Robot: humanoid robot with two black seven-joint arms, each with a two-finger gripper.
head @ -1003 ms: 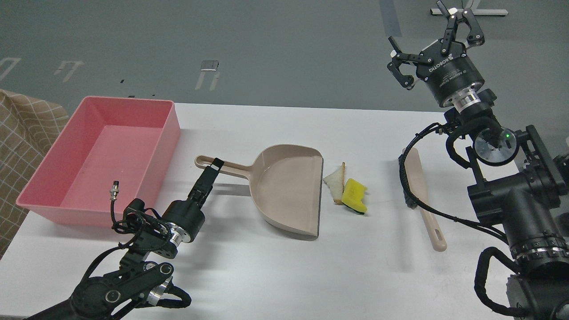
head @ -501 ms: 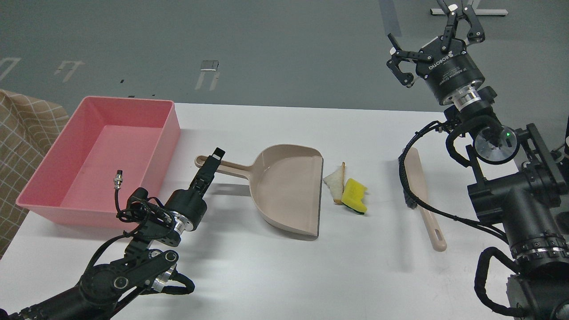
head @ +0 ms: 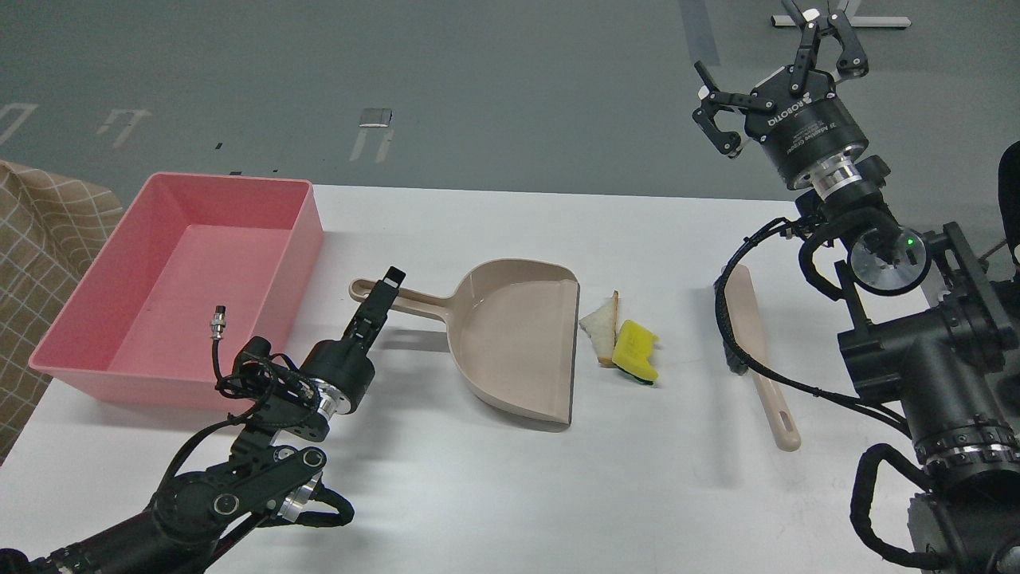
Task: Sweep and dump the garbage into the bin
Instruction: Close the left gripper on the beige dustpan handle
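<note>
The bread slice [head: 602, 327] and the yellow sponge [head: 636, 351] lie side by side on the white table, just right of the open mouth of the beige dustpan [head: 518, 343]. The pink bin [head: 307, 239] stands at the table's left and holds nothing. My left gripper [head: 384, 288] points at the far end of the dustpan's handle [head: 418, 300]. It is seen edge-on, so its fingers cannot be told apart. My right gripper [head: 753, 48] is open and empty, held high above the table's far right.
A beige long-handled brush [head: 763, 359] lies right of the sponge, partly under my right arm's cables. A checked cloth [head: 40, 263] hangs at the far left beside the bin. Table edges run along the left and the back.
My left arm has shifted a little right and forward, and its gripper tip now sits slightly farther over the handle end. My right gripper rose slightly. The dustpan and garbage have not moved.
</note>
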